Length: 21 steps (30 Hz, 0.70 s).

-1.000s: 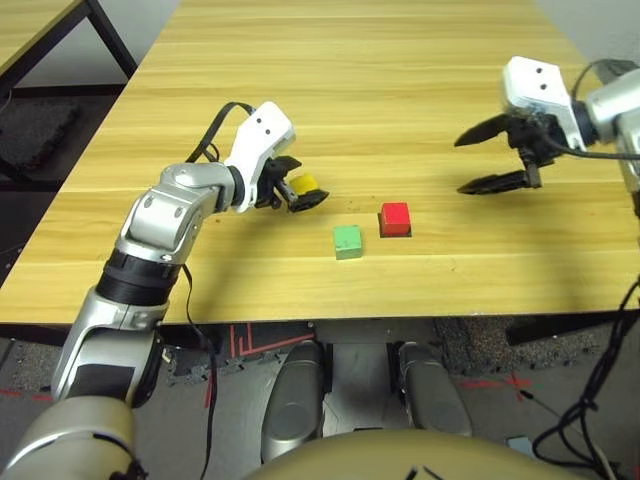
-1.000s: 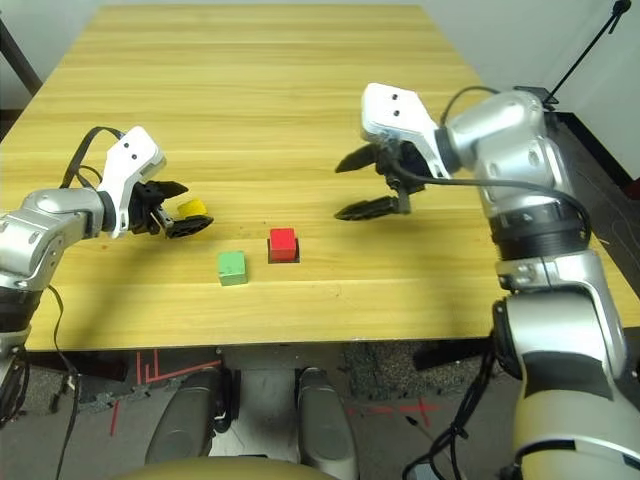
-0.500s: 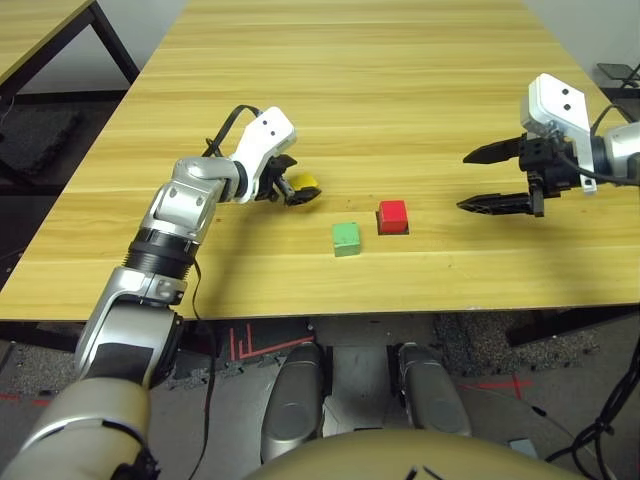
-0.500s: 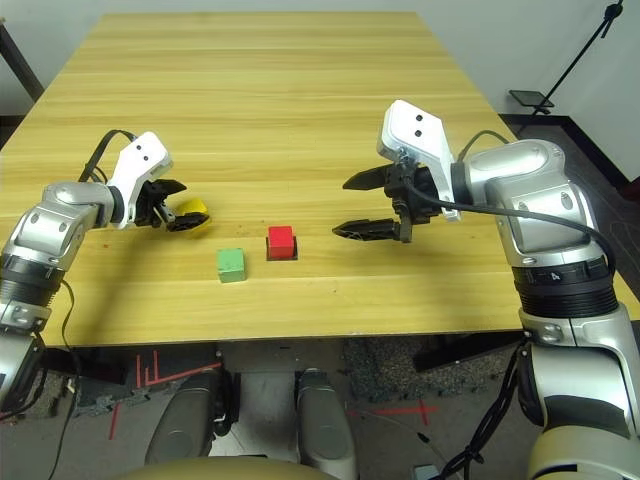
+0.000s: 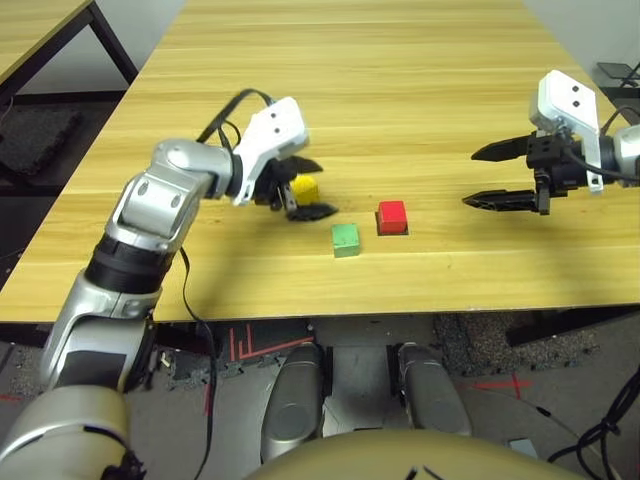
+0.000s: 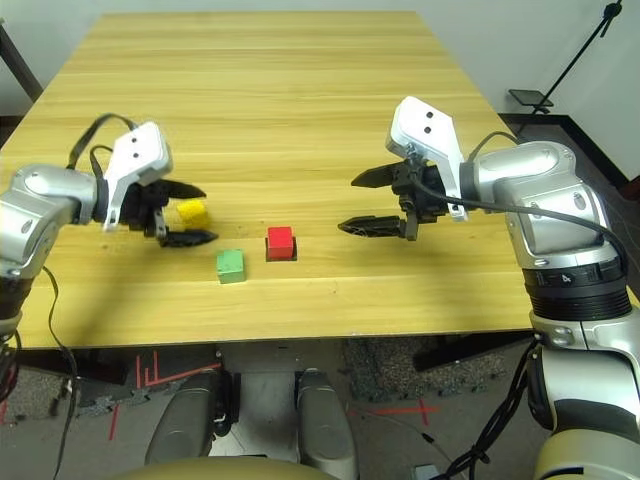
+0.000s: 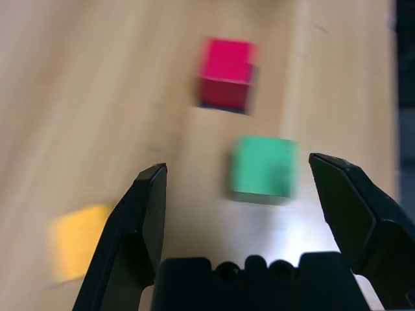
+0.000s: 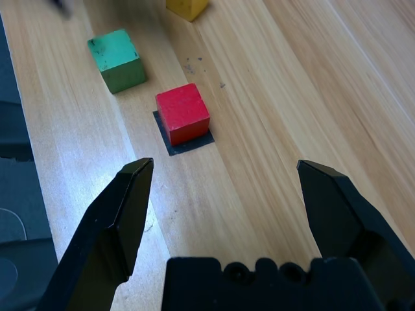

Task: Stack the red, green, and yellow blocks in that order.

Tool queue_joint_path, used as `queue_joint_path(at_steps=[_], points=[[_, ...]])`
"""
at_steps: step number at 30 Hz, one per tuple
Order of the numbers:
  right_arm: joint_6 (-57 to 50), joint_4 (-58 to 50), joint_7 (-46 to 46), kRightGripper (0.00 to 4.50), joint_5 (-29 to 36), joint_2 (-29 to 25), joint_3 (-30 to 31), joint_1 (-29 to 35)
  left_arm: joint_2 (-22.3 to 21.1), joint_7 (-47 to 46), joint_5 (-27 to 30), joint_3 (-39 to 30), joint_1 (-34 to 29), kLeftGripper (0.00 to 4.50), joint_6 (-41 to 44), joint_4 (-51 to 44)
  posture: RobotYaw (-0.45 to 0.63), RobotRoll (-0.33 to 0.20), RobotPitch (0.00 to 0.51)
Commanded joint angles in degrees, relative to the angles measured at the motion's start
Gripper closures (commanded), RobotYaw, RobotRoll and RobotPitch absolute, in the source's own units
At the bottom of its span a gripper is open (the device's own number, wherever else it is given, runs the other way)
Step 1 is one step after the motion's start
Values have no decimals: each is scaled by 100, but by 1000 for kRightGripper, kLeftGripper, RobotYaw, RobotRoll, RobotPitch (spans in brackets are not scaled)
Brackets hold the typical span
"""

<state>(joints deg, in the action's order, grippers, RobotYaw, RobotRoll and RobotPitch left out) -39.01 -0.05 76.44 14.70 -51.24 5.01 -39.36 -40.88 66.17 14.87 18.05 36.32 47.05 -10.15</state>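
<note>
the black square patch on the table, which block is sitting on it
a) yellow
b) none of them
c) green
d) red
d, the red block rests on the black square patch, whose edges show around its base, while the green block and the yellow block are on bare wood.

Center: red block on a black patch; green block just to its left, apart from it. Left of center: left claw, open, near the yellow block. Right: right claw, open above the table, holding nothing.
</note>
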Motion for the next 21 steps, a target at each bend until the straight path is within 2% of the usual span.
queue_joint_path(at_steps=[1, 8, 14, 18, 21], points=[[-94, -125, -64, 34, 112, -88, -11, 104, 112, -156, -129, 245, -75, 0, -94, 80, 64, -97, 92], [-312, -370, -188, 34, 241, -128, -101, 224, 323, -331, -404, 424, -132, 0, -550, 576, 39, -99, 94], [-427, -481, -313, 34, 383, -210, -137, 260, 279, -177, -617, 678, -335, 0, -922, 750, 28, -101, 93], [-441, -504, -346, 34, 429, -191, -160, 281, 467, -349, -679, 625, -419, 0, -1059, 894, 28, -100, 93], [-453, -527, -393, 0, 480, -194, -146, 286, 617, -534, -732, 500, -424, 670, -1257, 1019, 29, -98, 94]])
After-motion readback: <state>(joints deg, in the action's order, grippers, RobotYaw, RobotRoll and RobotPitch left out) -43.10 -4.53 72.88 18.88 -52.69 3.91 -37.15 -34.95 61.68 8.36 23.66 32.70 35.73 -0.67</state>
